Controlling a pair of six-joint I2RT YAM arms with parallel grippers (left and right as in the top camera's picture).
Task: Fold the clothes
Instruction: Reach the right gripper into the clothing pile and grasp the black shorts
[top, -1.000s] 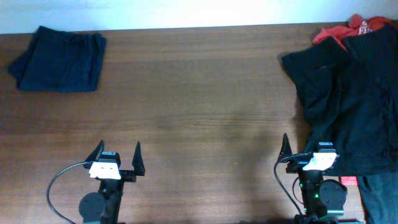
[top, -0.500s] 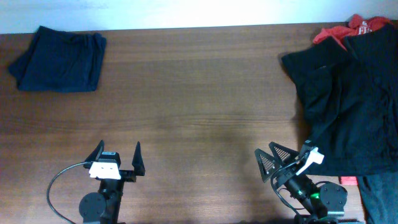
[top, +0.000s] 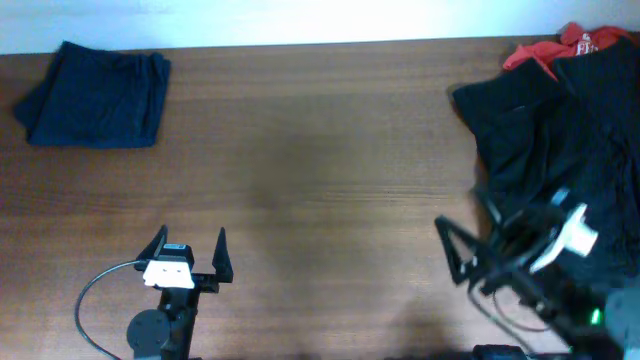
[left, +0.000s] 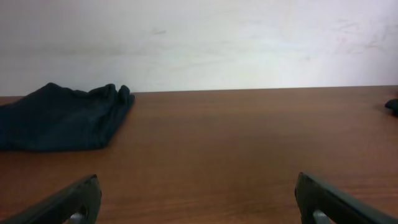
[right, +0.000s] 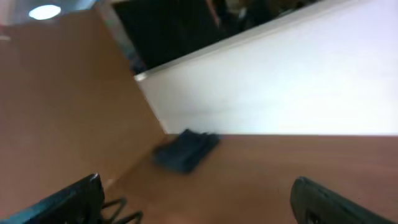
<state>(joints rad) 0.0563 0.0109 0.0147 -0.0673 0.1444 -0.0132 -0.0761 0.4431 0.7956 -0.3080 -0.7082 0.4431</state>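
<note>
Hovering R gripper (top: 460, 215), jaws wide apart, beside black clothes (top: 540, 130).

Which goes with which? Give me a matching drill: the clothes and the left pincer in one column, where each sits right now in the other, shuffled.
Things
1. navy garment
2. red garment
3. black pile
4. left pincer

Places and states
A. right side of the table, a crumpled heap
B. near edge on the left, open over bare wood
C. far left corner, lying flat and compact
D. far right corner, partly covered by black fabric

Pairs: 1-C, 2-D, 3-A, 4-B
</note>
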